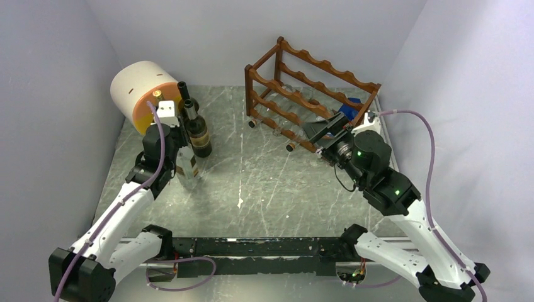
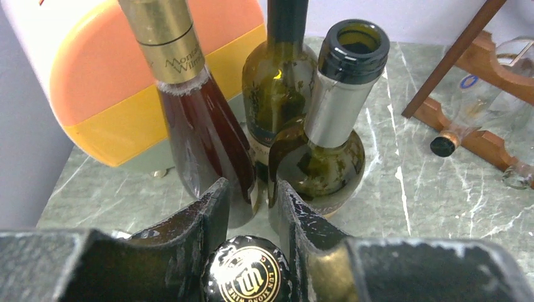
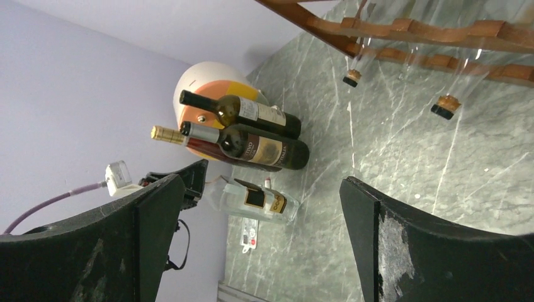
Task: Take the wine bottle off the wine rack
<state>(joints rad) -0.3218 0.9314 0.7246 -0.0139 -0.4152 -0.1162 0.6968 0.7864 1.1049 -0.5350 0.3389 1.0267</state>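
Note:
The reddish-brown wine rack (image 1: 308, 82) stands at the back right, with clear bottles (image 1: 277, 129) lying in its lower tier, corks toward the table middle. It also shows in the left wrist view (image 2: 485, 56) and the right wrist view (image 3: 409, 31). My left gripper (image 1: 181, 150) is shut on the neck of a clear wine bottle (image 1: 188, 170), held upright at the left. Its black and gold cap (image 2: 249, 270) sits between my fingers (image 2: 211, 214). In the right wrist view this bottle (image 3: 258, 201) is at or just above the table. My right gripper (image 1: 320, 131) is open and empty beside the rack's near end.
Three bottles stand just behind the held one: a red-brown one with gold foil (image 2: 201, 126), a dark green one (image 2: 280, 75) and an open one with a silver collar (image 2: 334, 138). A white and orange cylinder (image 1: 142, 91) lies at the back left. A blue object (image 1: 347, 110) sits in the rack.

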